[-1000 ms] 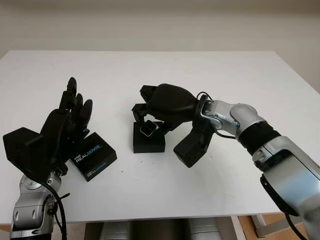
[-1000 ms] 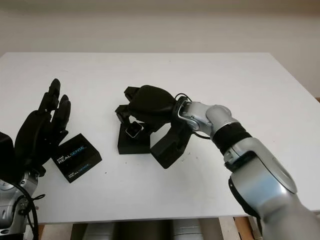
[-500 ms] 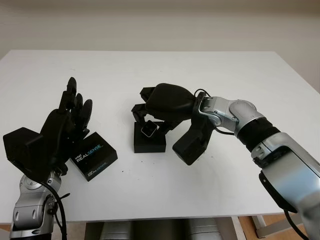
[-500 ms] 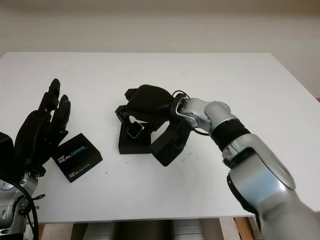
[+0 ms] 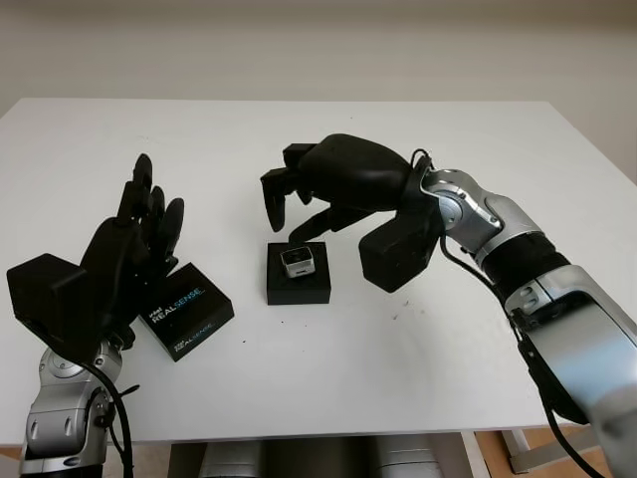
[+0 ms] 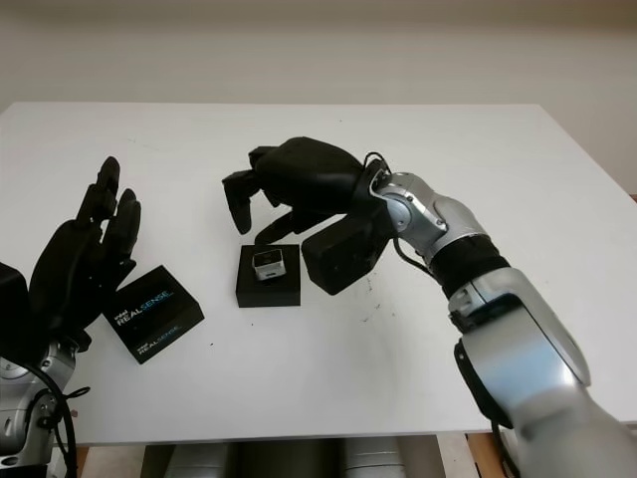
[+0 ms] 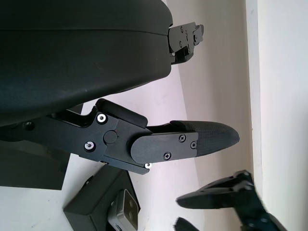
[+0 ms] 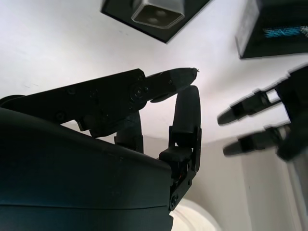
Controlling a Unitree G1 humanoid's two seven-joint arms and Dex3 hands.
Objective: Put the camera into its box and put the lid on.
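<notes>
Camera [image 5: 297, 262] already sitting in the box [image 5: 299, 288], lens end poking up out of the tray, not flush as far as can be told. Box taken as the landmark from here on.

Right hand [image 5: 333, 189] hanging just above and behind box, empty, fingers loosely hooked down toward it but gripping nothing. Not touching camera or box.

Lid [image 5: 186, 310] flat on table [image 5: 498, 139], well off to box's left and a bit nearer the robot, logo side up, turned at an angle to box, so prob needs a twist before seating. Long axis hard to call, looks near square.

Left hand [image 5: 124, 254] right beside lid on the side away from box, open, raised, overlapping lid's far corner in head views; touching or not, can't say. Way nearer lid than right hand is, so lid pickup looks like a left-hand job imo.

Hard to make out: how deep camera sits in tray, and lid's underside (hidden).
</notes>
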